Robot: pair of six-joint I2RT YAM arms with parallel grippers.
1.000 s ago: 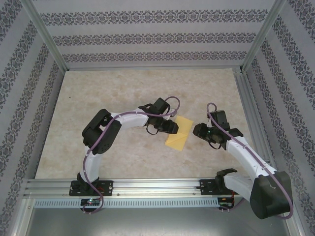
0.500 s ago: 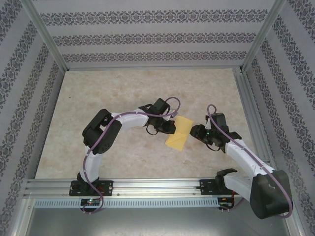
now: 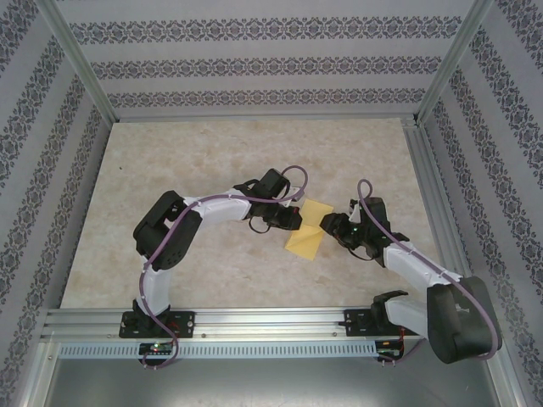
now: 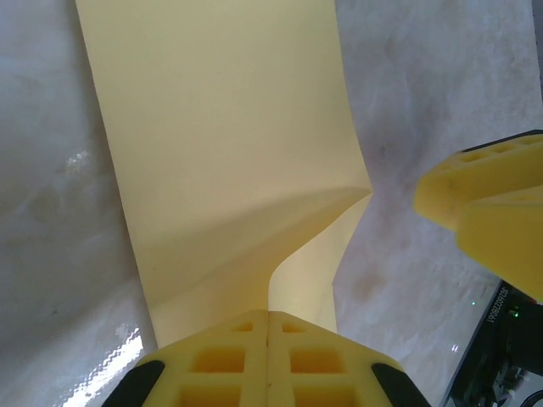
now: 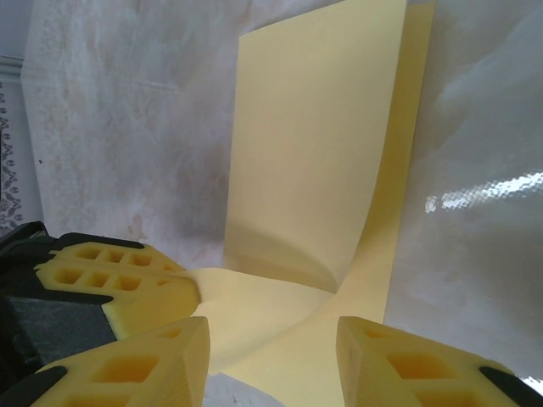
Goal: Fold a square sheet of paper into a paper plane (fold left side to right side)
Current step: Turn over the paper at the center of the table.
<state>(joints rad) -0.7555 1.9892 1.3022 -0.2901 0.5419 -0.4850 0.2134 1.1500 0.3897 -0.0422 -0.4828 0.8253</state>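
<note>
Looking down on a pale marbled table, framed by patterned walls and an aluminium rail at six o'clock. Spotting the square sheet of paper just off the table's centre toward four o'clock, lying slantwise, yellow-orange, kinked across its middle. Meeting the left gripper at the sheet's nine o'clock edge, touching it, with the left arm arching over from seven o'clock and carrying a purple cable. Meeting the right gripper at the sheet's three o'clock edge, right against it, with the white right arm reaching in from five o'clock. Leaving finger spacing unsaid: too small to tell from this height.
</note>
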